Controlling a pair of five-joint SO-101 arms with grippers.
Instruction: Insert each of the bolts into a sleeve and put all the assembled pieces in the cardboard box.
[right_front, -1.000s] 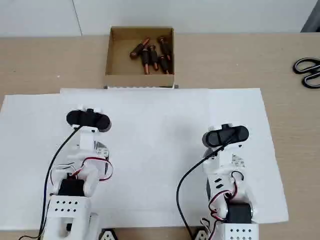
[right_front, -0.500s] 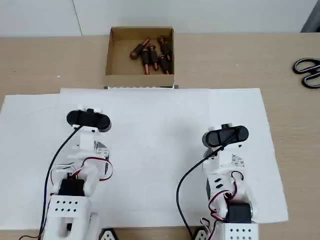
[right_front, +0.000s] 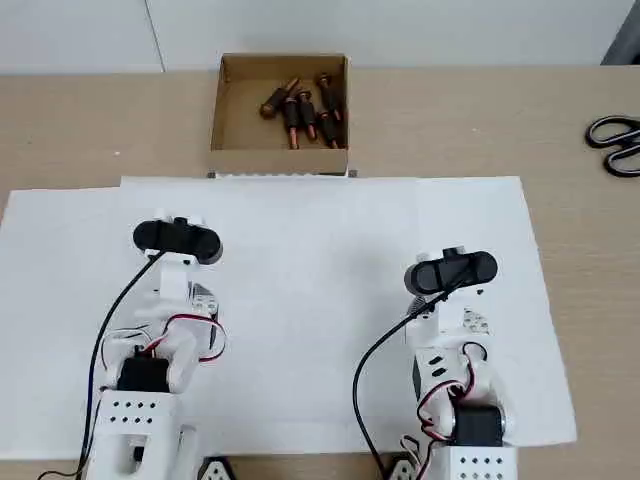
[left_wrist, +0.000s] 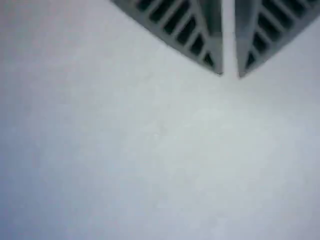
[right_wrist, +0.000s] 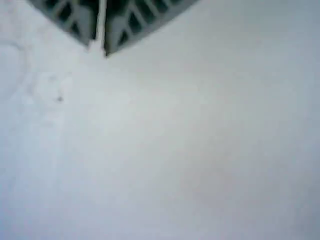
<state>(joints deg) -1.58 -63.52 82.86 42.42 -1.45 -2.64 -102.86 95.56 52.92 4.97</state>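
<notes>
High view: I'm seeing assembled pieces (right_front: 303, 107) lying inside the cardboard box (right_front: 280, 160), with left arm (right_front: 165, 300) and right arm (right_front: 450, 325) sitting folded over white paper (right_front: 320, 260).
Left wrist: left gripper (left_wrist: 230, 74) is hovering over paper, fingers pressed nearly together.
Right wrist: right gripper (right_wrist: 99, 49) is doing likewise, fingers closed.

A cardboard box (right_front: 281, 160) sits on the table (right_front: 80, 120) at upper centre of the frame, just above the upper edge of a white paper sheet (right_front: 320, 250); copper-and-black assembled pieces (right_front: 305, 106) lie clustered in its right half; one arm (right_front: 150, 345) stands on the sheet at lower left, a second arm (right_front: 455, 345) at lower right, both well apart from the box; scissors (right_front: 615, 143) lie at the right edge.
</notes>
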